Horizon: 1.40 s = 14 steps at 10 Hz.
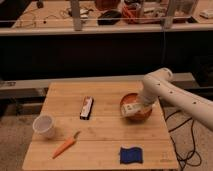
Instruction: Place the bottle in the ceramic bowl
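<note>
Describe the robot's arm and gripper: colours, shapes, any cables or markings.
The arm is cream-white, built of smooth, thick tubular segments with a rounded joint cap at its top. Small dark dots but no cables show on its shell. The gripper, at the ceramic bowl holding the bottle, is a pale end piece matching the arm; finer detail cannot be told.

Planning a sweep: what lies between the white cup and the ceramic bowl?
Camera view: a dark flat bar lies between white cup and ceramic bowl; end effector at the bowl.
</note>
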Each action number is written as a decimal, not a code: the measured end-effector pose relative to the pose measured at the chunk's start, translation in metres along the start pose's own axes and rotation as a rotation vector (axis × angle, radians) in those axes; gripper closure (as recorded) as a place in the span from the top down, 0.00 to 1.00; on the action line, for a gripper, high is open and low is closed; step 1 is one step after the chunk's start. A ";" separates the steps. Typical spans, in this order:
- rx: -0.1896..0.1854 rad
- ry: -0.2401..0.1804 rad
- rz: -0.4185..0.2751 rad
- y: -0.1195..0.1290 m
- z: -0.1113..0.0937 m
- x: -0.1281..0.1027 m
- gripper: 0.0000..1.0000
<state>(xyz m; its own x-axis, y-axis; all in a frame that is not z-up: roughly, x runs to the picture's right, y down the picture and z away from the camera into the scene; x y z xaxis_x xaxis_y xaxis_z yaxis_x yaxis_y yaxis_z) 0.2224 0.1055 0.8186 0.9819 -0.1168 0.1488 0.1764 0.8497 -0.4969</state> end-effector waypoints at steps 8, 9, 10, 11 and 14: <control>-0.014 -0.012 0.032 0.002 0.004 0.001 0.37; -0.016 -0.014 0.037 0.003 0.004 0.002 0.38; -0.018 -0.017 0.041 0.003 0.005 0.002 0.38; -0.019 -0.021 0.047 0.004 0.005 0.002 0.38; -0.025 -0.023 0.062 0.005 0.007 0.003 0.38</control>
<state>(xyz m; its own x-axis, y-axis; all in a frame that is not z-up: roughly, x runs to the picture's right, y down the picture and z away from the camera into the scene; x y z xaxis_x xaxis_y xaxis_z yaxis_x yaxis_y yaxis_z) 0.2254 0.1130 0.8222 0.9893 -0.0523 0.1365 0.1172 0.8419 -0.5268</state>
